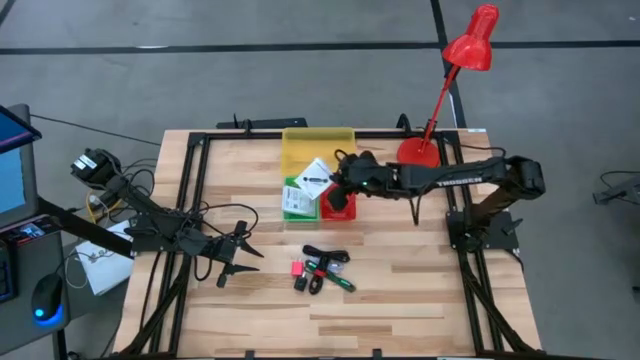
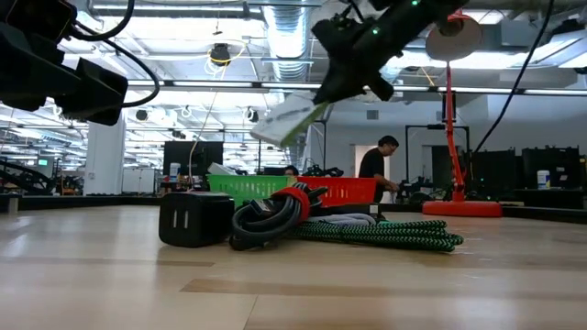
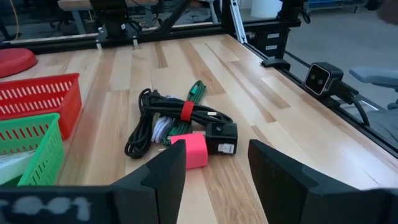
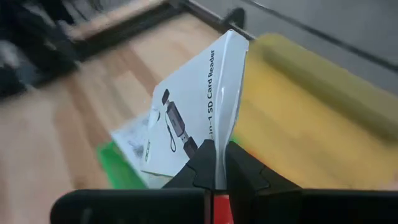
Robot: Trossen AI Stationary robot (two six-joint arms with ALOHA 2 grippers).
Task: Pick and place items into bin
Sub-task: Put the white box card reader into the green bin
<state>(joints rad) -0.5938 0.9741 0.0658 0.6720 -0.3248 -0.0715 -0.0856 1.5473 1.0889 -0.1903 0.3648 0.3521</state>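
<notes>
My right gripper (image 1: 336, 181) reaches from the table's right over the bins, shut on a white printed flat packet (image 4: 193, 106); the low view shows that packet (image 2: 288, 123) high above the table. Below it are a yellow bin (image 1: 318, 148), a green bin (image 1: 296, 201) with another white packet (image 4: 134, 144) lying inside, and a red bin (image 1: 339, 207). My left gripper (image 3: 211, 174) is open near the table's left, facing a pile on the table: a pink piece (image 3: 194, 149), a black adapter (image 3: 222, 138), a coiled black cable with a red strap (image 3: 186, 111) and a green cable (image 2: 385, 234). My right gripper pinches the white packet between its two fingers at one edge (image 4: 215, 142). The fingers (image 2: 326, 90) slant down from the table's right. The packet is lifted clear above the bins, tilted, and hangs slanting below the fingers.
A red desk lamp (image 1: 470, 50) stands on its base (image 1: 420, 152) at the table's far right, close behind my right arm. Bare wood lies in front of the cable pile and to its right. A person (image 2: 374, 170) stands in the room beyond the table.
</notes>
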